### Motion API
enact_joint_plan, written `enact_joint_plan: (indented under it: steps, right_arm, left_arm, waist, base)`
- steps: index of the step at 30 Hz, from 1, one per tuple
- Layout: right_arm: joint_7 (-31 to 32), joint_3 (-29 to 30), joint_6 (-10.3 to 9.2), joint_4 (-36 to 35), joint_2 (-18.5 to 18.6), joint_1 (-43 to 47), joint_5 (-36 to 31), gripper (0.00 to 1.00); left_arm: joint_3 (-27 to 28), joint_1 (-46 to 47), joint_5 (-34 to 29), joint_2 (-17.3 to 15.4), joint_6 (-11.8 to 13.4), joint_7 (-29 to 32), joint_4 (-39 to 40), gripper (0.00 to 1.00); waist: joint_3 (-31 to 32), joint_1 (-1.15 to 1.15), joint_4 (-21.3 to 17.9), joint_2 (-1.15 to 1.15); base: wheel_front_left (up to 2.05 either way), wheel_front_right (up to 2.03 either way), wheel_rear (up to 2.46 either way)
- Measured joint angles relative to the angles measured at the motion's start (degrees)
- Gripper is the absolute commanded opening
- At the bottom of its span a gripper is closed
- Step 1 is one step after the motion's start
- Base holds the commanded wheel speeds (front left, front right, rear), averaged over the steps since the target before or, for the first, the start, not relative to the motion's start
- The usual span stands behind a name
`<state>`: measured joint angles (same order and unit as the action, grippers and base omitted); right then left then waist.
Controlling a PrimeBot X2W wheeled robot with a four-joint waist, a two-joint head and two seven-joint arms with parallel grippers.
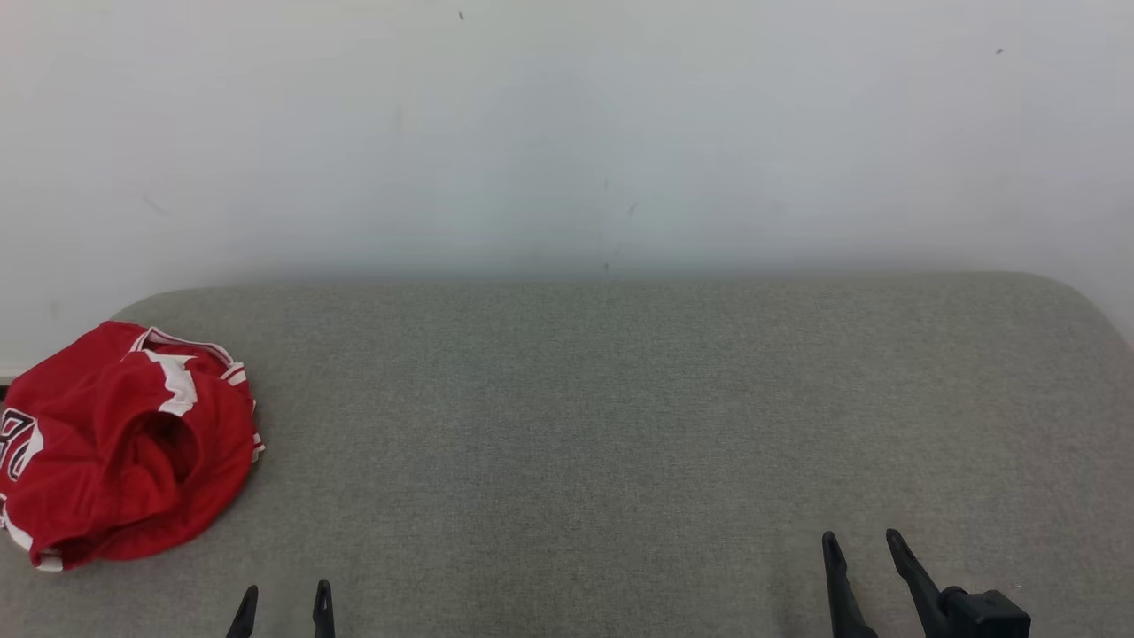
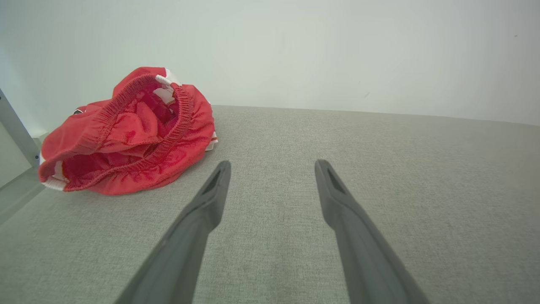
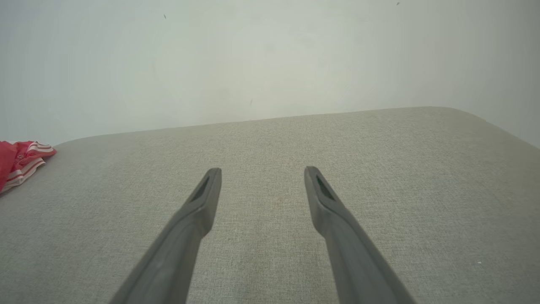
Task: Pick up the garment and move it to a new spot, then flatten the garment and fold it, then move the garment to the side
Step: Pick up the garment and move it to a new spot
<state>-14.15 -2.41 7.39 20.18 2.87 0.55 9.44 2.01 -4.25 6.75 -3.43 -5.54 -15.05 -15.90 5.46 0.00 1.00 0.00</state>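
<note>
Grey woven-fabric padded bench (image 1: 620, 416), far corners rounded, far edge set against a pale wall (image 1: 567, 133). Lying directly on it: one crumpled red cloth garment (image 1: 124, 443) with white trim and gathered elastic waistband, bunched at the left edge, near the far-left corner.

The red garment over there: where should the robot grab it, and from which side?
Probably the elastic waistband, a raised, gathered ridge on the crumpled garment, easy to pinch. Come from the heap's near right side: the band faces that way, and the left jaws stand open there, apart from the cloth.
</note>
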Motion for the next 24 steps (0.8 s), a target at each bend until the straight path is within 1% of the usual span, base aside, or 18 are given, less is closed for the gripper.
enact_joint_plan:
  steps: [6,15,16,24]
  right_arm:
    - [0.1,0.4,0.00,-0.2,0.0,0.6,-0.2,1.00]
    - [0.0,0.9,0.00,0.1,0.0,1.3,-1.0,1.00]
    - [0.0,0.9,0.00,0.1,0.0,1.3,-1.0,1.00]
    - [-0.3,0.2,0.00,0.6,0.0,1.3,-0.3,1.00]
  left_arm:
    - [0.5,-0.1,0.2,0.2,0.1,0.0,0.0,1.00]
    - [1.9,-1.1,-0.2,-0.2,0.1,0.0,0.6,1.00]
    - [1.9,-1.1,-0.2,-0.2,0.1,0.0,0.6,1.00]
    - [2.8,-1.8,-0.7,-0.9,0.1,0.0,1.4,1.00]
  waist:
    - [0.2,0.00,3.1,0.00]
    - [0.5,0.00,10.3,0.00]
    - [0.5,0.00,10.3,0.00]
    - [0.8,0.00,17.8,0.00]
  base:
    - [0.00,0.00,0.00]
    - [0.00,0.00,0.00]
    - [0.00,0.00,0.00]
    - [0.00,0.00,0.00]
